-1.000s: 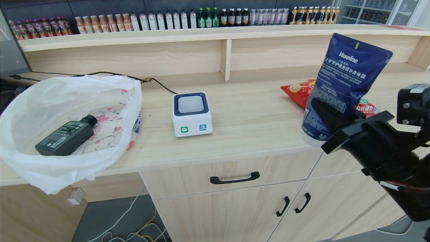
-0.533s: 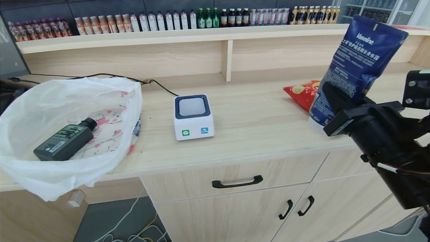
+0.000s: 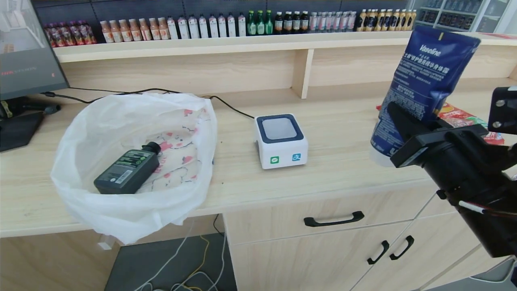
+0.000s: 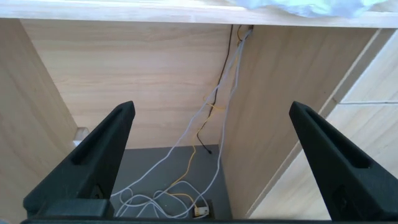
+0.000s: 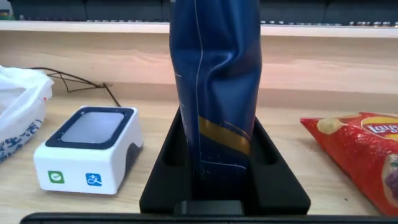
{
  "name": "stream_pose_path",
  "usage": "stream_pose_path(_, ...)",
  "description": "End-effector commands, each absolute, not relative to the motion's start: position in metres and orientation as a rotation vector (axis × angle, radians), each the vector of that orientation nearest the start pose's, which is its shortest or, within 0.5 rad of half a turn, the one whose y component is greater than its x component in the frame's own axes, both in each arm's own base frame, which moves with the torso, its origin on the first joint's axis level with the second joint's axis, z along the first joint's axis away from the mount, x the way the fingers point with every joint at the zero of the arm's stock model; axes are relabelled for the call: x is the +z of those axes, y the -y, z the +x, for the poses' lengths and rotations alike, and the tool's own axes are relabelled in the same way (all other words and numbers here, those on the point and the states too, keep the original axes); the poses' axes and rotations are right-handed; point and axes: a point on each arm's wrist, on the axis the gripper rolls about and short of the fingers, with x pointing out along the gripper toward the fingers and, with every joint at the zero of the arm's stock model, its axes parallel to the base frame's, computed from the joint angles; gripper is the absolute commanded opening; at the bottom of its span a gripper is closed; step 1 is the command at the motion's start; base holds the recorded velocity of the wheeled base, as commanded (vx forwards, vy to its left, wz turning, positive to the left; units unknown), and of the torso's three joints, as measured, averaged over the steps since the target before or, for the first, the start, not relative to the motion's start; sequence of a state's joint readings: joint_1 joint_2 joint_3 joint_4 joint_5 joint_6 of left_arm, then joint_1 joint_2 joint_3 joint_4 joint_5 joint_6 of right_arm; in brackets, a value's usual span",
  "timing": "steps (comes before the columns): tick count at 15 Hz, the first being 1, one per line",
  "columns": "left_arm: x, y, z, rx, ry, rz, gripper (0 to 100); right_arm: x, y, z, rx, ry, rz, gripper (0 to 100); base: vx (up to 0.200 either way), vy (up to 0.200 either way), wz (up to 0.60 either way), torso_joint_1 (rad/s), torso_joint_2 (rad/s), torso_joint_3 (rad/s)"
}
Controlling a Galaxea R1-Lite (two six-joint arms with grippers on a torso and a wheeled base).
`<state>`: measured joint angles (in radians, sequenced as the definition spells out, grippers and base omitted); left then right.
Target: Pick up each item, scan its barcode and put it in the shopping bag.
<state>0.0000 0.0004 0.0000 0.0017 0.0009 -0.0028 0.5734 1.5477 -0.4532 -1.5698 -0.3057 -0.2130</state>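
The blue pouch (image 3: 426, 76) is a tall, soft stand-up pack, dark blue with white print on its face and a small yellow mark near the top edge. Its bottom end is pale, almost white. In the right wrist view the pouch (image 5: 214, 87) shows a long vertical crease and a gold band across its lower part. It is held upright with the top leaning a little to the right in the head view, at the right side of the wooden counter (image 3: 343, 165), well apart from the white scanner (image 3: 280, 139) and in front of the red chips bag (image 3: 464, 117).

The right gripper (image 3: 408, 131) is clamped on the lower part of the pouch, one black finger on each side of it. The right arm comes up from the lower right, in front of the cabinet doors. The wrist view looks past the pouch at the scanner (image 5: 90, 149) on one side and the chips bag (image 5: 360, 155) on the other, both lying on the counter.

The left gripper (image 4: 214, 158) is below the counter top with its two fingers spread wide and nothing between them. It faces an open space in the cabinet where loose cables (image 4: 211, 137) hang down to the floor.

The white shopping bag (image 3: 80, 121) lies open on the left part of the counter, with a dark bottle (image 3: 127, 171) on its side inside it.
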Motion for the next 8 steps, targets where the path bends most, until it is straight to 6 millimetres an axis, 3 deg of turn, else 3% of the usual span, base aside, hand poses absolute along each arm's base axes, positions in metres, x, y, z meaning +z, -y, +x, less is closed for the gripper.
stream_pose_path(1,0.0753,0.0,-0.0228,0.002,-0.002,-0.003,100,0.2388,-0.1102,0.1992,0.139,0.499,0.017,0,0.0,0.2,0.0,0.007,0.0,0.007)
stream_pose_path(4,0.0753,0.0,-0.0228,0.002,-0.002,-0.002,100,0.234,-0.1088,0.1985,0.131,0.479,0.012,0,0.0,0.2,0.0,-0.001,0.0,0.005)
stream_pose_path(8,0.0755,-0.0001,-0.0228,0.0,0.0,-0.002,100,0.2364,-0.1067,0.1963,0.12,0.492,-0.025,0,0.0,0.0,0.0,0.0,0.0,0.0)
